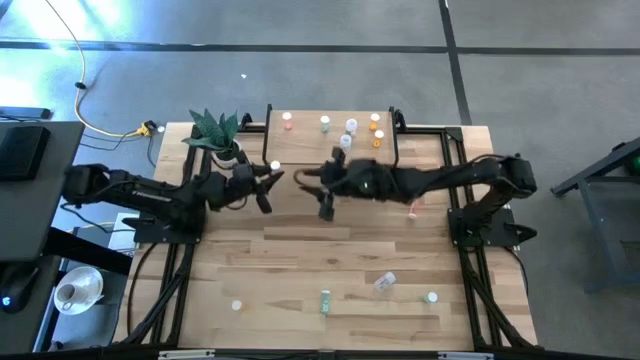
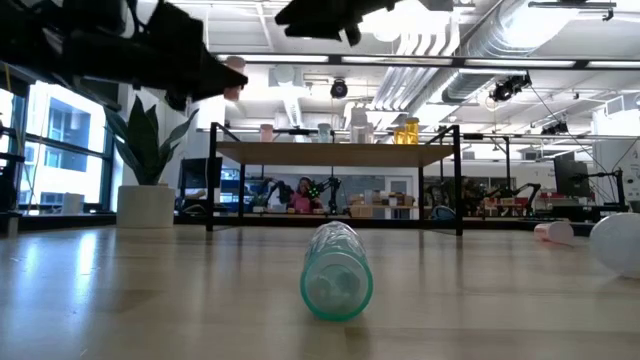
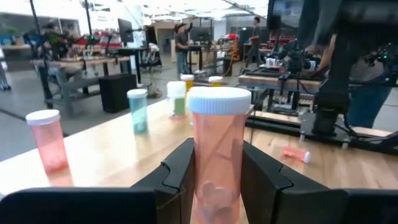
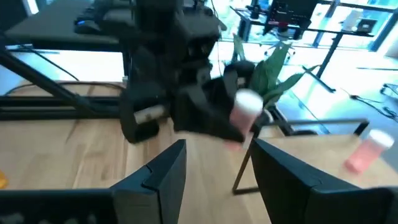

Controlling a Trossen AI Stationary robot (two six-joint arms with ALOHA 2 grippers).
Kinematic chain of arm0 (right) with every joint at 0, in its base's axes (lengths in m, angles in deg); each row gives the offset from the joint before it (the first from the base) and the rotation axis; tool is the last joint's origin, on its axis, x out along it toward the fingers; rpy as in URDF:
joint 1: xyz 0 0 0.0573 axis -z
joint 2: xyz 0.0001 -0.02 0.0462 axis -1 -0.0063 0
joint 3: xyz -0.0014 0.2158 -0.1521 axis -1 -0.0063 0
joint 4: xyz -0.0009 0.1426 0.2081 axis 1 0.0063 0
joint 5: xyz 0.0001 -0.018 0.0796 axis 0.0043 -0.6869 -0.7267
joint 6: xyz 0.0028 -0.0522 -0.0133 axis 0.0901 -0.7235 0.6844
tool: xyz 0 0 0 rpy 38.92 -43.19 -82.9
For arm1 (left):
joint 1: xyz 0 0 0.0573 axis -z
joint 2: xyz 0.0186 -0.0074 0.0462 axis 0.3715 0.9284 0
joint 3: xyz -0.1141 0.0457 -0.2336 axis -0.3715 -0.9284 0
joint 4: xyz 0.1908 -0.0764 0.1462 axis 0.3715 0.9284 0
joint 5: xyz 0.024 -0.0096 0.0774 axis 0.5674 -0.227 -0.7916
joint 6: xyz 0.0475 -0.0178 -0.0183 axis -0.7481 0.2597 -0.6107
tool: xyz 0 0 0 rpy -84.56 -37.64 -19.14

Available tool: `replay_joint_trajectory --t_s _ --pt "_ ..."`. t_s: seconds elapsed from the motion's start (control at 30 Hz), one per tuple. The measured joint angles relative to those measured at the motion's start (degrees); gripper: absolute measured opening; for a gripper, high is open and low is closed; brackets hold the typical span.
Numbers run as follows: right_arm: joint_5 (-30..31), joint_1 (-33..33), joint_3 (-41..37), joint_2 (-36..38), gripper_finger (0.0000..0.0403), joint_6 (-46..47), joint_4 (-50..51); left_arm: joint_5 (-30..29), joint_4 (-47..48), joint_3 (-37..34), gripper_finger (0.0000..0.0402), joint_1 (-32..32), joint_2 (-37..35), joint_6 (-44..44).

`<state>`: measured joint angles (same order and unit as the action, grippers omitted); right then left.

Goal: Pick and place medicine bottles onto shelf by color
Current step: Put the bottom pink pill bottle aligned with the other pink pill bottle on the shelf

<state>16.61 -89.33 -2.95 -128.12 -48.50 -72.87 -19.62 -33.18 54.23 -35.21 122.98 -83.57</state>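
I see my left gripper point(image 3: 214, 180) pinching a pink bottle point(image 3: 217, 149) with a white cap, one dark finger point(image 3: 180, 177) pressed on each side. It holds the bottle up in the air, just off the shelf's point(image 1: 310, 148) left end, near the back edge of the table point(image 1: 300, 260). From above, the left gripper point(image 1: 268, 182) sits beside the plant point(image 1: 218, 132), which stands at the table's back left corner. My right gripper point(image 4: 214, 171) has its two fingers spread apart with nothing between them. It points across at the left gripper and the pink bottle point(image 4: 245, 112). From above, the right gripper point(image 1: 326, 205) hangs over the table just in front of the shelf's front edge. On the shelf stand bottles in a row: a pink one point(image 3: 46, 140) at the left end, then a green one point(image 3: 137, 109), more past it that I cannot tell apart well, and orange ones point(image 1: 376, 124) toward the right end. A green bottle point(image 2: 337, 270) lies on its side near the table's front edge. A clear bottle point(image 1: 385, 283) lies to its right, and two small ones point(image 1: 432, 297) stand near the front edge too. A pink bottle point(image 1: 414, 207) lies by the table's right side, close to the right arm.
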Motion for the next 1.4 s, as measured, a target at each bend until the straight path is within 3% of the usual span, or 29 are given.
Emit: replay_joint_trajectory --t_s 0.2,0.37,0.63,0.97,1.13,1.4 --pt "-8.98 6.08 9.74 0.00 0.0172 -0.45 7.45 10.18 0.07 0.00 0.0090 -8.71 0.20 1.53" --pt "-9.79 10.56 16.16 -0.02 0.0172 -1.08 7.76 14.17 0.12 0.00 0.0090 -12.45 0.20 1.53" --pt "-15.82 16.16 28.67 -3.07 0.0172 2.55 10.08 15.50 0.12 0.01 0.0090 -13.65 0.22 2.01" --pt "-16.71 18.48 51.24 -16.95 0.0172 1.73 33.68 15.50 1.82 0.02 0.0090 -13.65 0.22 -0.28" --pt "-18.39 18.46 52.80 -20.56 0.0172 -1.37 39.33 15.06 2.42 0.04 0.0090 -13.65 0.22 -1.49" --pt "-27.48 17.90 52.89 -23.94 0.0172 -6.09 43.73 13.75 2.45 0.04 0.0090 -13.69 0.22 -2.52"
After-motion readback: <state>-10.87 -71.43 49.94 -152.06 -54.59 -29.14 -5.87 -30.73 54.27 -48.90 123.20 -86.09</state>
